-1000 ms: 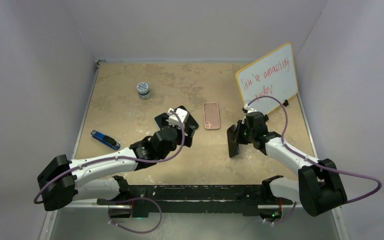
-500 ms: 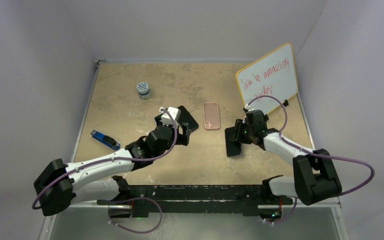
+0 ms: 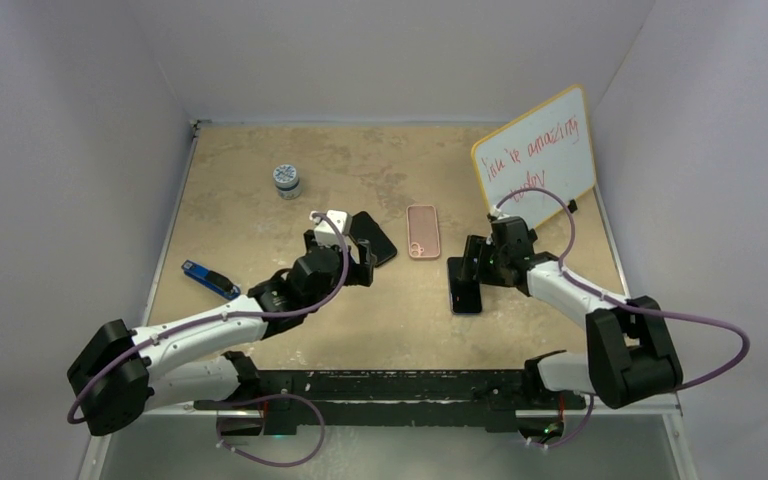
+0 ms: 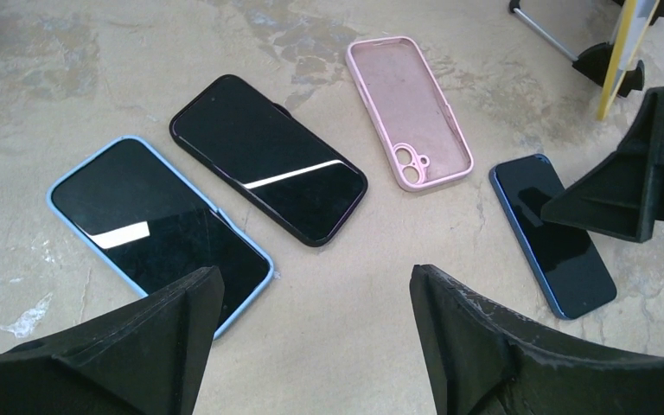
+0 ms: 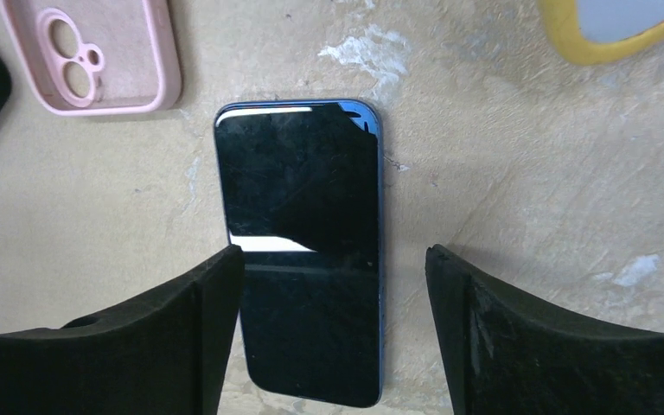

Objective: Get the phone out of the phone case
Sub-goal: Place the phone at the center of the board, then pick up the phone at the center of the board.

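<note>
An empty pink phone case (image 3: 422, 231) (image 4: 408, 111) (image 5: 95, 54) lies hollow side up on the table. Just right of and nearer than it, a bare blue phone (image 3: 465, 287) (image 5: 298, 251) (image 4: 553, 235) lies flat, screen up. My right gripper (image 3: 477, 266) (image 5: 335, 259) hovers open over its far half, one finger on each side, not touching it. Back from the phones, my left gripper (image 3: 352, 268) (image 4: 316, 281) is open over bare table and holds nothing.
Before the left gripper lie a phone in a black case (image 4: 268, 157) (image 3: 378, 240) and another in a light-blue case (image 4: 157, 229). A yellow-framed whiteboard (image 3: 537, 150) stands at the back right. A small jar (image 3: 286, 180) and a blue tool (image 3: 210, 280) sit on the left.
The right gripper was shut on the blue phone, held on edge; it has laid the phone flat and opened. The left arm has moved slightly to the left.
</note>
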You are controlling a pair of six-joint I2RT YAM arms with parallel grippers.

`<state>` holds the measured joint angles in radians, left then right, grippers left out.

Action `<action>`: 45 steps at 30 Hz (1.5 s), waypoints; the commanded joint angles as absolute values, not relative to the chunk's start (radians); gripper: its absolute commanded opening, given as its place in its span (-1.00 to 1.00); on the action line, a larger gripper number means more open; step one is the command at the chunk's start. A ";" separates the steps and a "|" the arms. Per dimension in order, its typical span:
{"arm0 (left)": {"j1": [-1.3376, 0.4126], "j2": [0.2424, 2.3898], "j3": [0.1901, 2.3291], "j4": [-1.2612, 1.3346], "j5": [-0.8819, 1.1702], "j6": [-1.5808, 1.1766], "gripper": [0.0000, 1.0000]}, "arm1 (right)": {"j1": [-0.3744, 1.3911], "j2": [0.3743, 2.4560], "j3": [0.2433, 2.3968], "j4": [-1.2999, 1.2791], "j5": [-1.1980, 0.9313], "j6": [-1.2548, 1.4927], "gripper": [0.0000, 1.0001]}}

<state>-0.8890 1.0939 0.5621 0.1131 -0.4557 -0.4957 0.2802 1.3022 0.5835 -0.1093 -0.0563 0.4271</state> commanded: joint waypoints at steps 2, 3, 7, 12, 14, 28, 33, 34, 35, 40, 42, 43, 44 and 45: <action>-0.845 1.114 0.570 0.110 -0.399 -0.577 0.69 | 0.275 1.181 0.583 -0.099 -0.039 0.406 0.63; -0.837 1.124 0.575 0.108 -0.385 -0.588 0.69 | 0.276 1.150 0.574 -0.085 -0.041 0.403 0.66; -0.805 1.187 0.616 0.106 -0.313 -0.650 0.71 | 0.275 1.029 0.537 -0.029 -0.055 0.386 0.80; -0.793 1.352 0.757 0.017 -0.300 -0.731 0.71 | 0.275 0.869 0.460 0.084 -0.083 0.383 0.98; -0.790 1.416 0.824 -0.058 -0.311 -0.765 0.72 | 0.275 0.810 0.419 0.137 -0.081 0.388 0.98; -0.728 1.530 1.017 -0.296 -0.428 -0.844 0.94 | 0.309 0.906 0.390 0.365 -0.276 0.332 0.98; -0.646 1.456 0.969 -0.305 -0.330 -0.849 0.95 | 0.508 1.116 0.485 0.408 -0.142 0.272 0.98; -0.631 1.440 0.961 -0.309 -0.314 -0.847 0.96 | 0.526 1.167 0.511 0.415 -0.131 0.266 0.98; -0.616 1.426 0.951 -0.311 -0.302 -0.845 0.96 | 0.537 1.213 0.537 0.420 -0.130 0.267 0.98; -0.572 1.328 0.849 -0.270 -0.299 -0.853 0.96 | 0.625 1.410 0.696 0.399 -0.078 0.204 0.98; -0.566 1.290 0.791 -0.243 -0.304 -0.861 0.96 | 0.664 1.478 0.762 0.364 -0.052 0.168 0.98; -0.562 1.265 0.762 -0.228 -0.304 -0.864 0.96 | 0.681 1.509 0.793 0.352 -0.035 0.150 0.98; -0.561 1.244 0.738 -0.218 -0.307 -0.867 0.96 | 0.696 1.541 0.818 0.343 -0.017 0.141 0.98; -0.560 1.221 0.713 -0.206 -0.311 -0.867 0.96 | 0.710 1.570 0.841 0.338 -0.006 0.134 0.98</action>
